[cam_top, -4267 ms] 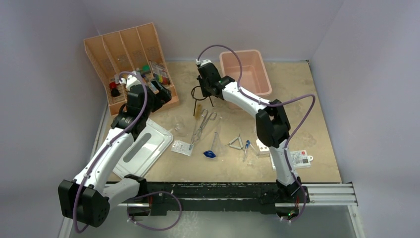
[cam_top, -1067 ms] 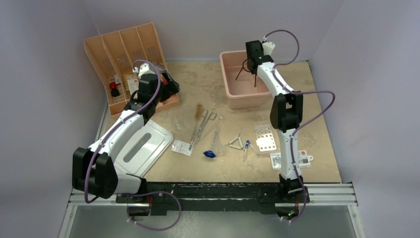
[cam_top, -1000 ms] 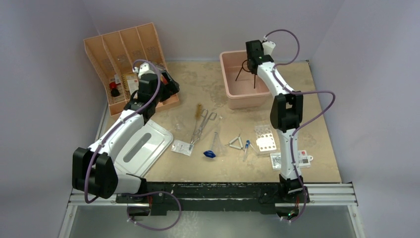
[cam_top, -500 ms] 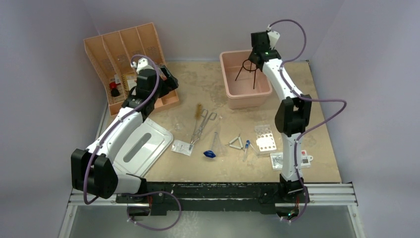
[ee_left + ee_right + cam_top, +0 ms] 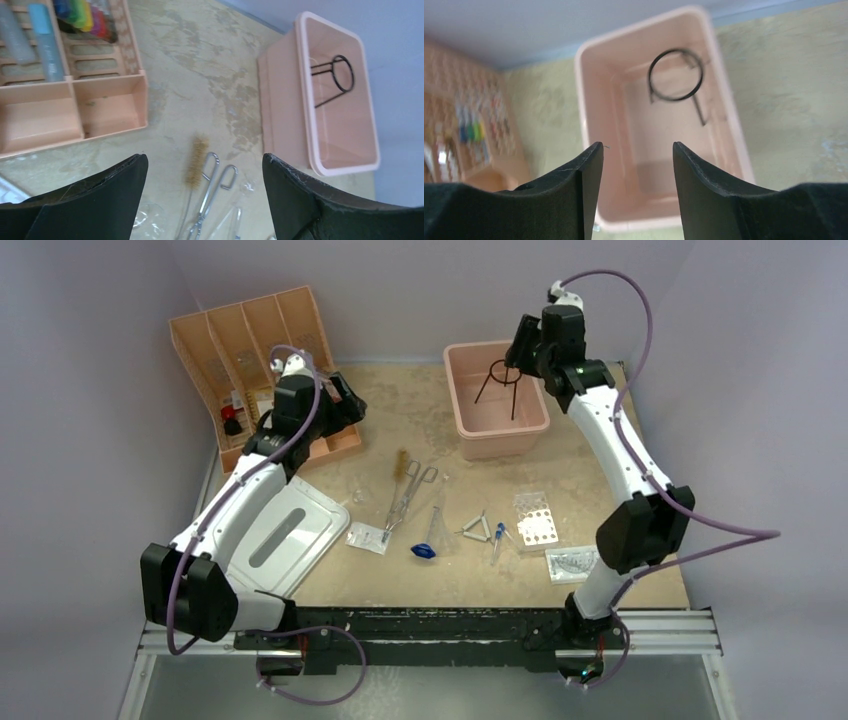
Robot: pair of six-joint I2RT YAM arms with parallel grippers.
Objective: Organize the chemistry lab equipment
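The black wire ring tripod [image 5: 503, 381] stands inside the pink tub [image 5: 470, 425], free of any grip; it also shows as the tripod [image 5: 698, 111] and the tripod [image 5: 333, 70]. My right gripper [image 5: 520, 348] hangs open above the tub's far right corner, its jaws [image 5: 637, 146] empty. My left gripper [image 5: 348, 405] hovers open and empty by the orange tray [image 5: 215, 340]. Mid-table lie metal forceps [image 5: 405, 495], a brush [image 5: 398, 464], a clear flask [image 5: 360, 495], a blue bulb [image 5: 423, 550], a blue-tipped dropper [image 5: 497, 539], a well rack [image 5: 533, 521] and packets [image 5: 367, 537].
A white flat lid [image 5: 285, 535] lies at the near left beside my left arm. A small wire triangle [image 5: 478, 530] sits near the dropper, and another packet [image 5: 572, 562] by my right arm's base. Purple walls close in the left, back and right.
My right gripper has opened, let go of the tripod in the tub and pulled up and back to the right. My left gripper has lifted slightly away from the orange tray.
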